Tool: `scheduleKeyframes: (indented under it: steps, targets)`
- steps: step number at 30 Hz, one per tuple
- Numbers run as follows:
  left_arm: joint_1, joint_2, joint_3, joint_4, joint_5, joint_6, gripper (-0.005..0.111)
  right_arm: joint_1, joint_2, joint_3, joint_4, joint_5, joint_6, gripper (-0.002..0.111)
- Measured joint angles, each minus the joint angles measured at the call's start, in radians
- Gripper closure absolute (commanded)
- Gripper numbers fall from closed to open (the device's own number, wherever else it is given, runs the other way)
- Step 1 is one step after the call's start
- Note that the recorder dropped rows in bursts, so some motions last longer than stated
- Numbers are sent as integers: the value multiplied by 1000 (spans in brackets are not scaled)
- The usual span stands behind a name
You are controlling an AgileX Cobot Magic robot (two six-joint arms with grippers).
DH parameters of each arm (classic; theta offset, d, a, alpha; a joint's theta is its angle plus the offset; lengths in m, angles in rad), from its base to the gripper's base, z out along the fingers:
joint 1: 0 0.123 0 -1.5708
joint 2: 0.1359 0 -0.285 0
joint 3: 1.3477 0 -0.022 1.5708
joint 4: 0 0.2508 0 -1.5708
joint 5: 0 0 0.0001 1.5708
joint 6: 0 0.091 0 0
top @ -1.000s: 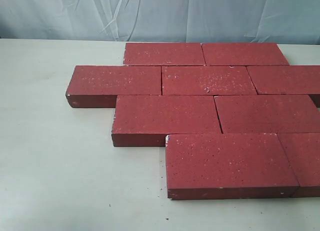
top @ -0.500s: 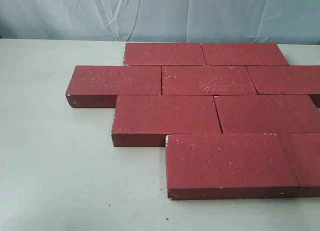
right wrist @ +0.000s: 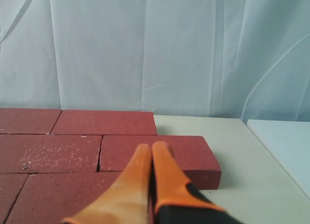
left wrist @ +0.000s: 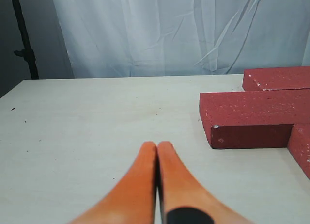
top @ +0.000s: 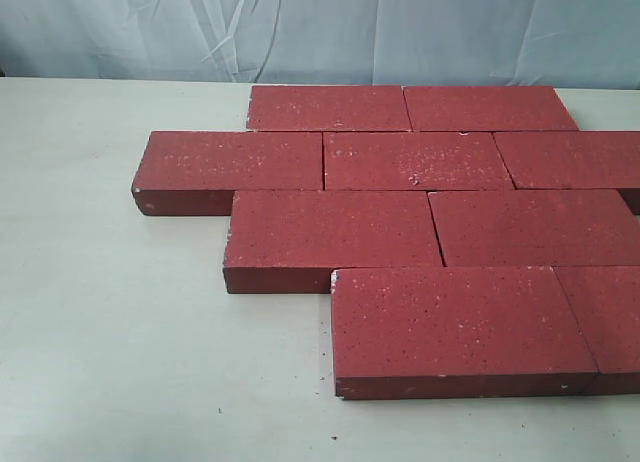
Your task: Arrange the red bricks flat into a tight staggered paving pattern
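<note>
Nine red bricks (top: 418,160) lie flat on the desk (top: 100,312) with edges touching, in four staggered rows of 2, 3, 2, 2 from 12 to 6 o'clock. The group sits toward 3 o'clock in the exterior view. Left gripper (left wrist: 157,145): jaws together, empty, over bare desk. Right gripper (right wrist: 151,147): jaws together, empty, over the bricks.

Dark-red rectangular paver bricks (top: 335,227): stone-like or fired-clay body, matt, rough and granular, flecked with pale specks and small white chips along the edges. Pale cream flat tabletop (top: 110,322): smooth, matt, faintly streaked like painted or laminated board, with a few dark specks; white hanging cloth backdrop (top: 120,27): thin creased fabric with a slight sheen. Tapered orange fingers of the left gripper (left wrist: 157,147) and right gripper (right wrist: 151,149): smooth, soft-matt plastic or rubber, black nearer the base.
</note>
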Motion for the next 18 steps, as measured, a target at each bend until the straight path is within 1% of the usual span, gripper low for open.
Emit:
scheduleKeyframes:
  steps: [9,18]
  targets:
    - [0,0,0,0,0,0,107,0,-98,120,-2,-2,36,109]
    - [0,0,0,0,0,-2,107,-2,-100,206,-2,-11,50,109]
